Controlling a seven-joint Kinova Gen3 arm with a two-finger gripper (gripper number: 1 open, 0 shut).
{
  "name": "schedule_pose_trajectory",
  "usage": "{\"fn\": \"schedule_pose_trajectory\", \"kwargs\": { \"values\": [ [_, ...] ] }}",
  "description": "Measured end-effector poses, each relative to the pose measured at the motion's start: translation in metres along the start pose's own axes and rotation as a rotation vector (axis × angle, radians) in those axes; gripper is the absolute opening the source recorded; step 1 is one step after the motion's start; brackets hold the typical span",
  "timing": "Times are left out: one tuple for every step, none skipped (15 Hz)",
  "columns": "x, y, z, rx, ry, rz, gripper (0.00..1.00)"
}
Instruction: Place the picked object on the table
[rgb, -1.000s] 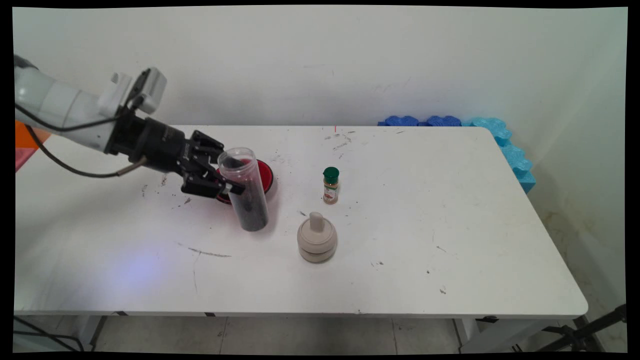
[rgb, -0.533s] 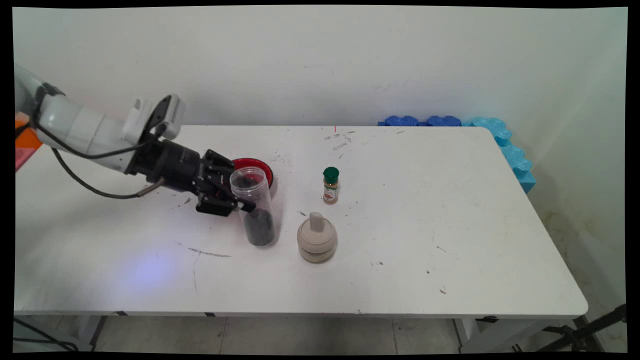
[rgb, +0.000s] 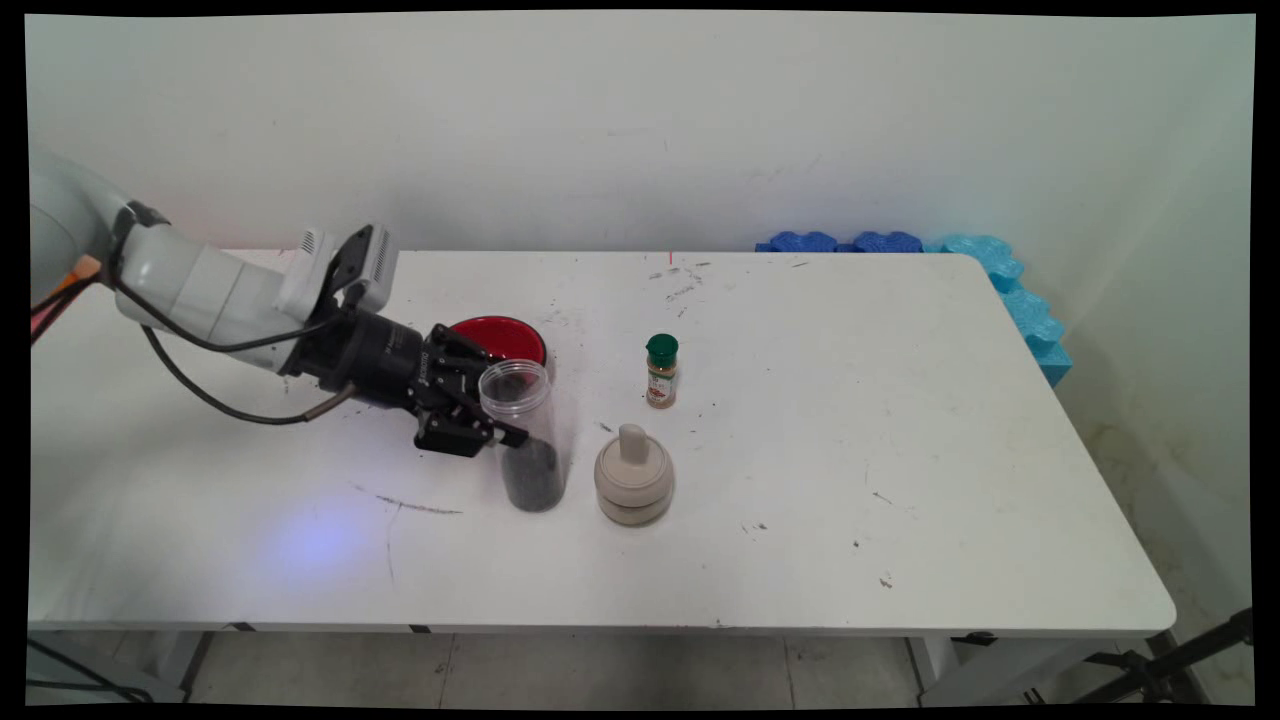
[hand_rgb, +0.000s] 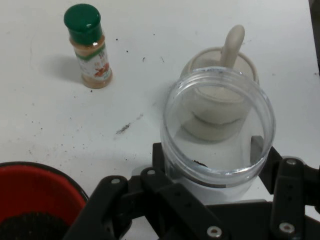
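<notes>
The gripper (rgb: 497, 420) grasps a clear jar (rgb: 527, 435) standing upright near the middle of the table (rgb: 900, 450), with wide bare tabletop to its right and front. The open-topped jar holds dark grains at its bottom. A red bowl (rgb: 505, 340) sits just behind, a beige mortar (rgb: 633, 478) just beside, and a spice bottle (rgb: 661, 371) farther back.

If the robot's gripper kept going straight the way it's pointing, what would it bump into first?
Probably the beige mortar with its pestle. The gripper is shut on the clear jar, which stands upright on the table, and it points toward the mortar. In the hand view the mortar lies straight ahead, just behind the jar, so the jar would likely touch it first.
</notes>
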Motion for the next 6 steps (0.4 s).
{"fn": "schedule_pose_trajectory", "kwargs": {
  "values": [
    [-0.0009,0.0005,0.0021,0.0,-0.002,0.001,0.0],
    [-0.0017,0.0009,0.004,0.0,-0.003,0.002,0.0],
    [-0.0025,0.0014,0.0059,-0.001,-0.004,0.002,0.0],
    [-0.0031,0.0019,0.0072,-0.002,-0.004,0.003,1.0],
    [-0.0035,0.0025,0.0085,-0.004,-0.004,0.005,1.0],
    [-0.0037,0.0028,0.0095,-0.007,-0.003,0.006,1.0]
  ]
}}
